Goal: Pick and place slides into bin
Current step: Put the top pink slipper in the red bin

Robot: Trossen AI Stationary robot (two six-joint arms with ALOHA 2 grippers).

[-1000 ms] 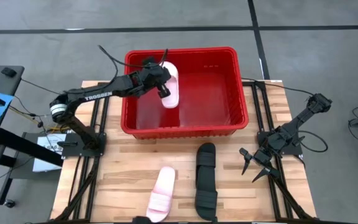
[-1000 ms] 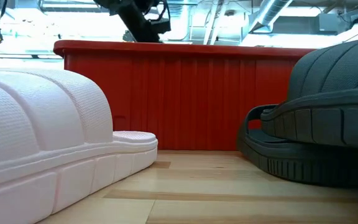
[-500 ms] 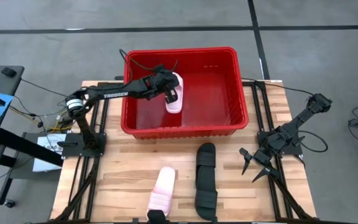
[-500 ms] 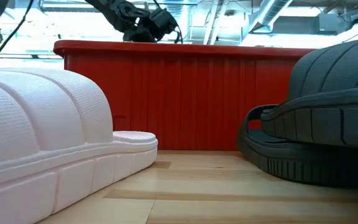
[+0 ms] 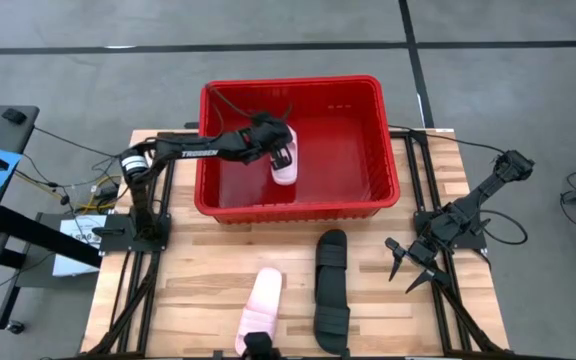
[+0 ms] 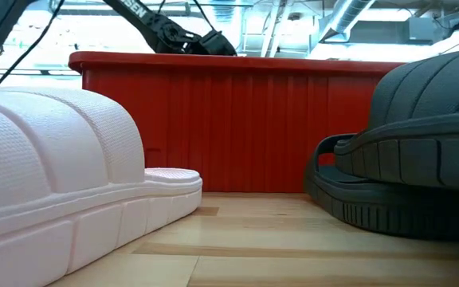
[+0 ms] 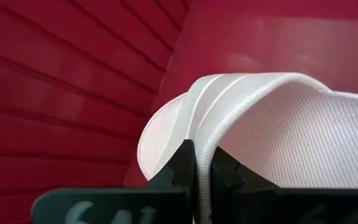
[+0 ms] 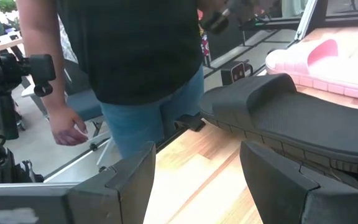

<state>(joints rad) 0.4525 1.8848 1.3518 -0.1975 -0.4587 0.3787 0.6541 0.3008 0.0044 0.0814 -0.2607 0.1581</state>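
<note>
My left gripper [image 5: 276,152] is down inside the red bin [image 5: 293,83], shut on a pale pink slide [image 5: 285,160]. In the low view only the arm [image 6: 183,38] shows above the bin's rim [image 6: 237,61]. A second pink slide [image 5: 260,305] lies sole-down on the table near the front edge. Two black slides [image 5: 331,290] lie partly stacked beside it. My right gripper [image 5: 408,268] is open and empty at the table's right side. In its wrist view [image 8: 194,186] its fingers face a black slide [image 8: 291,118]. My left gripper pinches the edge of the pink slide's wide strap [image 7: 202,149] between its two fingers. The thin edge runs between the fingertips [image 7: 180,168]. The slide is inside the bin, lying along its far-to-near direction. I cannot tell whether its sole rests on the bin's floor.
The bin fills the far middle of the wooden table [image 5: 198,290]. A person [image 8: 129,62] stands on the floor beyond the table, seen in the right wrist view. Bare wood lies between the bin and the slides.
My left gripper has gone down into the bin and a little toward the table's near edge, carrying the pink slide. In the low view the gripper has sunk behind the bin's rim. It stays shut on the slide.
</note>
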